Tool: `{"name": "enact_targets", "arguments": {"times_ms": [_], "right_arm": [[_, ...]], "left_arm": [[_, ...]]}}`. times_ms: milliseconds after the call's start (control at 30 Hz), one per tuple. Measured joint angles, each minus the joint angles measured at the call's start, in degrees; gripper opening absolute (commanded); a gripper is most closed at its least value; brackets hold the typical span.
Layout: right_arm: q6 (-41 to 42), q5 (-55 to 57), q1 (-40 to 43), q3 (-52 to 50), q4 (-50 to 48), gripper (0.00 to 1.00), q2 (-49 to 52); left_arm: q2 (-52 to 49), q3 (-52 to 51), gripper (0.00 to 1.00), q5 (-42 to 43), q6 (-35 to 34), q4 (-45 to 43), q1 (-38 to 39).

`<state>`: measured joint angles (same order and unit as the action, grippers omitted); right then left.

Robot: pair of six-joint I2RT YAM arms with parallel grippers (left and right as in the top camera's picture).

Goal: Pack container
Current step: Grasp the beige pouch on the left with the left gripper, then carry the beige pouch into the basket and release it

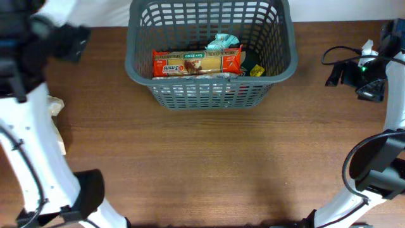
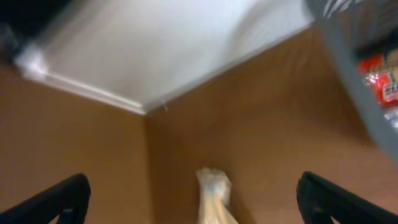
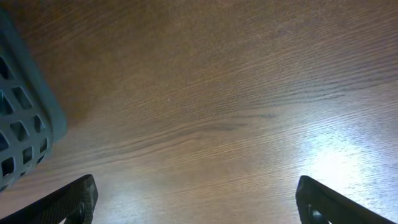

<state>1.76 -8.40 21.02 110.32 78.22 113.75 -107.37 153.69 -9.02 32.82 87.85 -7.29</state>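
My L pincer point(image 2: 196, 200) hangs w/ jaws spread wide over the table point(image 1: 209, 164) near its far-left corner, a pale packet point(image 2: 214, 190) below. R pincer point(image 3: 196, 199) is likewise wide apart, over bare wood just beside the container point(image 1: 212, 95) wall. Container sits far-centre by the far edge, red pack point(image 1: 196, 62) inside.

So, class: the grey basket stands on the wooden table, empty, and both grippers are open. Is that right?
Not quite: the basket is not empty. The overhead view shows a red packet and a teal packet lying inside it. The rest holds: it stands on the wooden table, and the left gripper and right gripper are both open.
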Motion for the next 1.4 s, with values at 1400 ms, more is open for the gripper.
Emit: {"name": "enact_targets", "arguments": {"times_ms": [1400], "right_arm": [[-0.04, 0.0, 0.0, 0.0, 0.0, 0.99, 0.0]], "left_arm": [[-19.98, -48.61, 0.94, -2.38, -17.44, -25.88, -27.04]]}}
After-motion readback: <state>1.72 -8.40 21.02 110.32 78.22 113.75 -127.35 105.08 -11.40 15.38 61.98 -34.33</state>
